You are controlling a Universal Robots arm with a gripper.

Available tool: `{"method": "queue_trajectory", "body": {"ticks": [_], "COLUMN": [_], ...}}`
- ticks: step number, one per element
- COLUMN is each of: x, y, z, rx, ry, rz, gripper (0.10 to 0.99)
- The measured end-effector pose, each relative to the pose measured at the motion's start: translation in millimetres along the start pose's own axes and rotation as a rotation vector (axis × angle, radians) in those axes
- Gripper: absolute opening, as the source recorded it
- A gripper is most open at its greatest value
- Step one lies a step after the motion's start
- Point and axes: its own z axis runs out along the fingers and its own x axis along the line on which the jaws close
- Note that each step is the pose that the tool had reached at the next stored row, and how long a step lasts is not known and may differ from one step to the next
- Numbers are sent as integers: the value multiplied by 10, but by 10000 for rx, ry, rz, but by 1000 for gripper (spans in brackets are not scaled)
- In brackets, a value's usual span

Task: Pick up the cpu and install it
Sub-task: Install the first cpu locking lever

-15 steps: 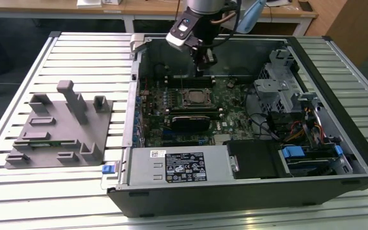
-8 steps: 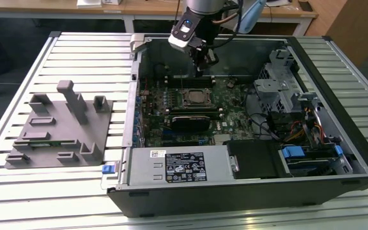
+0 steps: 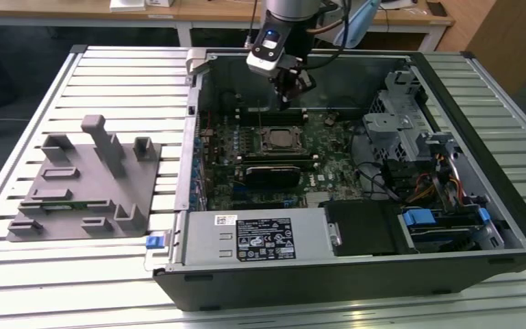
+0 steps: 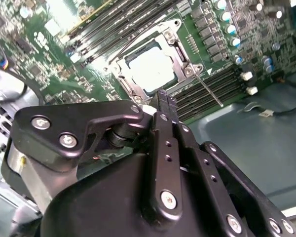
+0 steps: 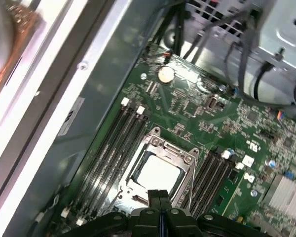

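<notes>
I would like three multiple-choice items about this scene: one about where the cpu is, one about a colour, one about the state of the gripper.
1. Where is the cpu?
A. on the grey fixture
B. in the socket frame on the motherboard
C. between the fingers

2. What colour is the fixture beside the computer case?
A. grey
B. red
C. yellow

3. How is the gripper?
A. wide open
B. shut on the cpu
C. shut and holding nothing

Answers:
1 B, its pale top shows inside the socket frame in both wrist views.
2 A, it is plain grey in the exterior view.
3 C, its fingers meet with nothing between.
</notes>
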Motion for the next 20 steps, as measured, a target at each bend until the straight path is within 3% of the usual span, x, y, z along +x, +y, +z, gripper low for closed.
{"method": "queue_trajectory", "body": {"ticks": [8,20], "x": [0,0], "y": [0,0], "z": [1,1], "rx": [-31,-59], "ry": [27,51], "rz": [-1213,-2322], "gripper": [122,122]}}
